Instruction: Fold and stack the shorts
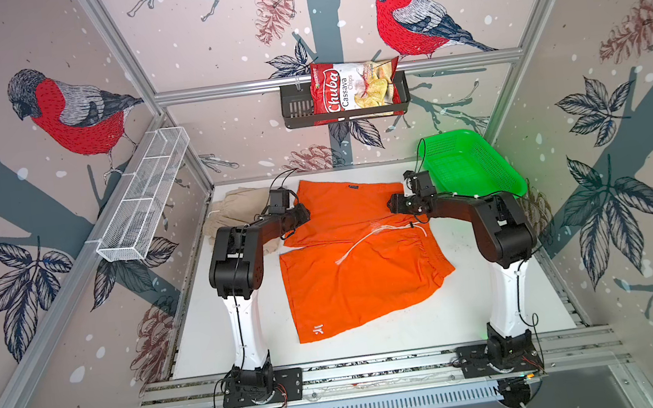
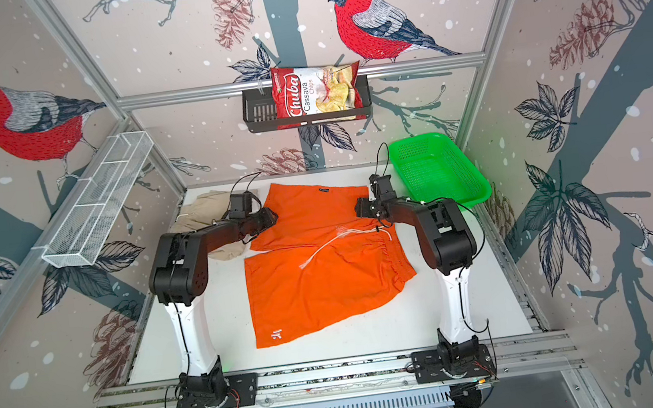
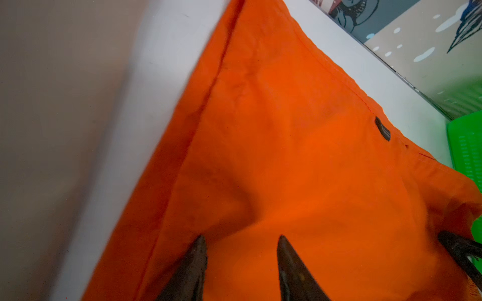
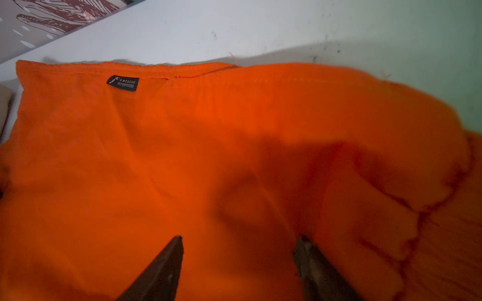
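Note:
The orange shorts point(image 1: 365, 267) point(image 2: 325, 280) lie spread on the white table, legs pointing left, white drawstring point(image 1: 366, 238) trailing over the near leg. The beige shorts point(image 1: 229, 210) point(image 2: 200, 211) sit bunched at the far left, partly hidden under my left arm. My left gripper point(image 1: 307, 213) point(image 3: 242, 237) is open low over the far leg's left end, orange cloth showing between its fingertips. My right gripper point(image 1: 391, 202) point(image 4: 240, 237) is open over the same leg's right end near the waistband. A black label point(image 4: 122, 83) marks the far hem.
A green mesh basket point(image 1: 475, 163) point(image 2: 438, 171) stands tilted at the back right corner, just behind my right arm. On the back wall a black shelf point(image 1: 297, 108) holds a chips bag point(image 1: 353, 87). A white wire rack point(image 1: 144, 196) hangs on the left wall.

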Motion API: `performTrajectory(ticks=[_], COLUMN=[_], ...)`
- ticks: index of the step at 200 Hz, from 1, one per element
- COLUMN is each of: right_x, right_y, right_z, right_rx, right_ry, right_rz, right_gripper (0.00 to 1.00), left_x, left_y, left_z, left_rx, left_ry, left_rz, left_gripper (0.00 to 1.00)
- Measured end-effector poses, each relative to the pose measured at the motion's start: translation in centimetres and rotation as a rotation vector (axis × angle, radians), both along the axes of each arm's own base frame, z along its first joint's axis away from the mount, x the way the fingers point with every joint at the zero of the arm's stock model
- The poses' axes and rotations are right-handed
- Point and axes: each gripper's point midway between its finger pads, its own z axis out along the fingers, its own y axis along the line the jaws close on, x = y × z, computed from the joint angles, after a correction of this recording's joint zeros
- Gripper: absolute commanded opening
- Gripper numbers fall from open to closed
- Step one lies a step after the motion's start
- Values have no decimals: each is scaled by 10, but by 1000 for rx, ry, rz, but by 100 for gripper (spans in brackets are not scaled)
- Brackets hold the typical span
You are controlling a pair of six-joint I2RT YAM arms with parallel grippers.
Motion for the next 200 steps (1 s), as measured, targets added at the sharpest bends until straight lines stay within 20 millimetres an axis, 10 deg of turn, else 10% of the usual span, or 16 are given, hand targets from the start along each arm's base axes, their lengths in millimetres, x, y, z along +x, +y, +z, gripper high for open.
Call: performTrajectory(ticks=[50, 95, 120, 200], right_x=[-11, -17, -48, -191], right_y=[2, 45, 54, 72], right_z=[21, 146, 175, 69], right_rx=[14, 80, 94, 142], right_ry=[8, -209, -255, 15], right_rz=[-6, 75, 105, 183], right_gripper=[70, 70, 69, 68], left_x=[-7, -9, -40, -182], left_y=[14, -27, -34, 4], left_z=[16, 121, 135, 53], left_rx=[9, -12, -8, 7], left_ry=[31, -142, -148, 93], left_rz=[30, -62, -101, -66], left_gripper=[50, 51, 51, 50])
